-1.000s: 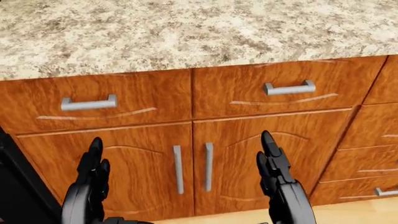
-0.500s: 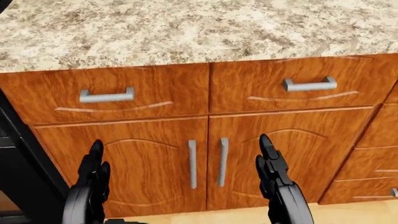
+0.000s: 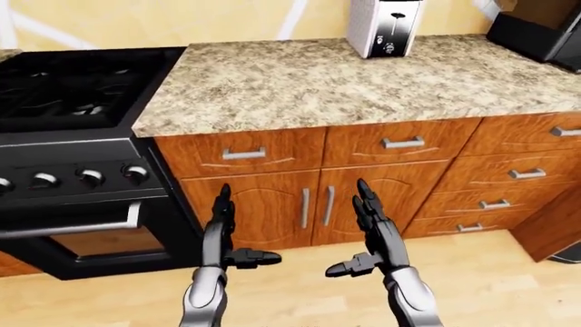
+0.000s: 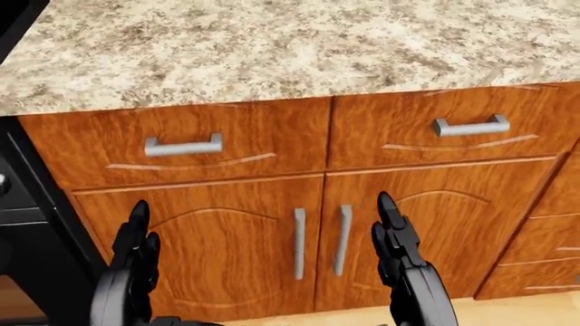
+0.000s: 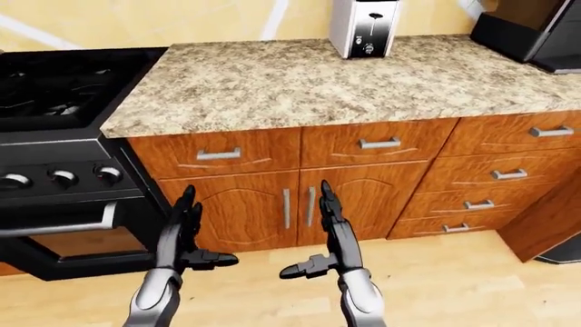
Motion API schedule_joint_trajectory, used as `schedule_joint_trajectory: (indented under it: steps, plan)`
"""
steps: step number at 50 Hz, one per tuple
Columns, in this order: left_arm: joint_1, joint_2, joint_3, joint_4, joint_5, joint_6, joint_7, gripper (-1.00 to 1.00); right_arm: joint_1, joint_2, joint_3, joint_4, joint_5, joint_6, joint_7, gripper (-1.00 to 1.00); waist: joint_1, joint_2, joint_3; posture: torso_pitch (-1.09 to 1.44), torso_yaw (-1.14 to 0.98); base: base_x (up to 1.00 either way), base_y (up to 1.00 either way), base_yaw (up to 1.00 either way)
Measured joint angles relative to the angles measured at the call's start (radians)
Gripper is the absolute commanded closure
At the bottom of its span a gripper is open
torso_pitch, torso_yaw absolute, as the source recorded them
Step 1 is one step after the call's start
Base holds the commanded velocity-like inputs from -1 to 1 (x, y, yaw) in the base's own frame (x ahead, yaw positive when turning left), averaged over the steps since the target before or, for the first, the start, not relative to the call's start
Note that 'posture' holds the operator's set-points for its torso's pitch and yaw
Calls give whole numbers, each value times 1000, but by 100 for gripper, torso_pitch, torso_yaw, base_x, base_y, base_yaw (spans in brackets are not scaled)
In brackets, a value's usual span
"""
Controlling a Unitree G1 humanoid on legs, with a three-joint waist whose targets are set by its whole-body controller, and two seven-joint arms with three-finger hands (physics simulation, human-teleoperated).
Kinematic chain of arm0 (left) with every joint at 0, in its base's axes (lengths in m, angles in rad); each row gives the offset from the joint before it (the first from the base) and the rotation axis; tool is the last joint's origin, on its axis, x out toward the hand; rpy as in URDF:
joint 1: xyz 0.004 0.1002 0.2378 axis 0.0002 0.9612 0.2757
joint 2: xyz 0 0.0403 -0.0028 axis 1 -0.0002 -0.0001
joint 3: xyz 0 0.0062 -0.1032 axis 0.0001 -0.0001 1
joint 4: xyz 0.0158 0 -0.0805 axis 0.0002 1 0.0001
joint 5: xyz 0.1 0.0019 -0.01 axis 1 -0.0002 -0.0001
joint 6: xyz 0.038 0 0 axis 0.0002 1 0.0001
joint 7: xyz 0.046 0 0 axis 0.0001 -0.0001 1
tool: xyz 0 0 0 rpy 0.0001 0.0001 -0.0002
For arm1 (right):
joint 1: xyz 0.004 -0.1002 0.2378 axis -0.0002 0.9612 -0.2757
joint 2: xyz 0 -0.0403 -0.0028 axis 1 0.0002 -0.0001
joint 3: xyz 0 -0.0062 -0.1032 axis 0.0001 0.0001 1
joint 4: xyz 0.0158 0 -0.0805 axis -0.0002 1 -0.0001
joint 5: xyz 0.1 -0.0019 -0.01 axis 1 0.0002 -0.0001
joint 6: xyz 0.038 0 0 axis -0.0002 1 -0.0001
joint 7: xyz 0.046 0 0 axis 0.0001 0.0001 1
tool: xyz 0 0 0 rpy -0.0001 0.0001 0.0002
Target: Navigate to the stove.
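The black stove [image 3: 77, 95] stands at the left of the left-eye view, with burners on top, a row of knobs [image 3: 89, 177] and an oven door with a grey handle [image 3: 68, 228] below. It also shows in the right-eye view [image 5: 63, 88]. Only its black edge [image 4: 18, 197] enters the head view at the left. My left hand [image 3: 223, 235] and right hand [image 3: 368, 228] are both open and empty, fingers pointing up, held before the wooden cabinet doors [image 3: 300, 204] to the right of the stove.
A speckled granite counter [image 3: 318, 78] runs right of the stove, with a silver toaster [image 3: 386, 26] and a black appliance [image 3: 540, 30] on it. Drawers with grey handles [image 3: 509, 174] lie below. Wooden floor [image 3: 300, 293] spreads underneath.
The head view has shifted: the cabinets and handles slid to the right and the stove's black edge shows more at the left. The camera has moved left. Both hands keep their pose.
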Motion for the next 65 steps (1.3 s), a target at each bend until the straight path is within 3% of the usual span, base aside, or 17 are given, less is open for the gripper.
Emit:
schedule_joint_trajectory:
  steps: [2, 6, 8, 9, 13, 23, 25, 29, 33, 36, 40, 51, 53, 57, 61, 64, 65]
  plan:
    - [-3, 1, 4, -5, 0, 1, 0, -100, -2, 0, 1, -4, 0, 1, 0, -100, 4, 17, 2, 0, 0, 0, 27, 0]
    - [-8, 3, 11, -17, 0, -8, 3, -100, -2, 1, 7, -16, 1, -5, 2, -100, 3, 80, 15, 0, 0, 0, 26, 0]
    - [-7, 3, 10, -20, 0, -10, 3, -100, -3, 1, 8, -18, 1, -5, 3, -100, 5, 125, 8, 0, 0, 0, 26, 0]
    - [-8, 9, 14, -17, 0, -11, 3, -100, -6, 8, 11, -15, 1, -6, 3, -100, 13, 129, 4, 0, 0, 0, 27, 0]
    - [3, 14, 37, -1, 1, -2, 12, -100, -1, 13, 35, 6, -1, -1, 14, -100, 30, 105, 7, 0, 0, 0, 27, 0]
    - [-6, 10, 22, -17, 0, -8, 7, -100, -12, 8, 18, -4, 2, -19, 9, -100, 16, -13, 8, 0, 0, 0, 27, 0]
    - [-4, 1, 11, -7, 0, -7, 6, -100, -12, 2, 6, 9, 2, -17, 7, -100, 3, 7, 13, 0, 0, 0, 27, 0]
    - [1, 1, 5, 0, 0, 3, 0, -100, 0, 1, -1, 5, 3, 0, 0, -100, 3, 10, 0, 0, 0, 0, 26, 0]
    - [-8, 2, 9, -16, 0, -6, 2, -100, -7, 1, 1, -9, 5, -6, 0, -100, 4, 69, 11, 0, 0, 0, 25, 0]
    - [-8, 6, 11, -23, 0, -12, 3, -100, -9, 4, 7, -14, 5, -10, 2, -100, 9, 134, 2, 0, 0, 0, 17, 0]
    - [2, 15, 36, -1, 1, -2, 12, -100, -2, 13, 35, 9, 2, -7, 13, -100, 26, 116, 8, 0, 0, 0, 18, 0]
    - [-6, 9, 23, -15, 0, -7, 8, -100, -14, 8, 21, 1, 1, -23, 9, -100, 17, -13, 4, 0, 0, 0, 18, 0]
    - [-4, 1, 10, -7, 0, -6, 6, -100, -12, 2, 8, 12, 0, -22, 7, -100, 7, 9, 9, 0, 0, 0, 18, 0]
    - [0, 1, 4, -1, 0, 2, 0, -100, -1, 1, 2, 16, -1, -9, 1, -100, 7, 16, 3, 0, 0, 0, 18, 0]
    - [-7, 3, 10, -15, 0, -5, 3, -100, -7, 2, 8, 0, -2, -14, 1, -100, 9, 67, 12, 0, 0, 0, 18, 0]
    - [-7, 3, 9, -19, 0, -10, 3, -100, -11, 2, 8, 1, 0, -19, 2, -100, 9, 126, 6, 0, 0, 0, 18, 0]
    - [-8, 9, 13, -16, 0, -10, 3, -100, -13, 9, 11, 2, 0, -18, 2, -100, 16, 125, 3, 0, 0, 0, 19, 0]
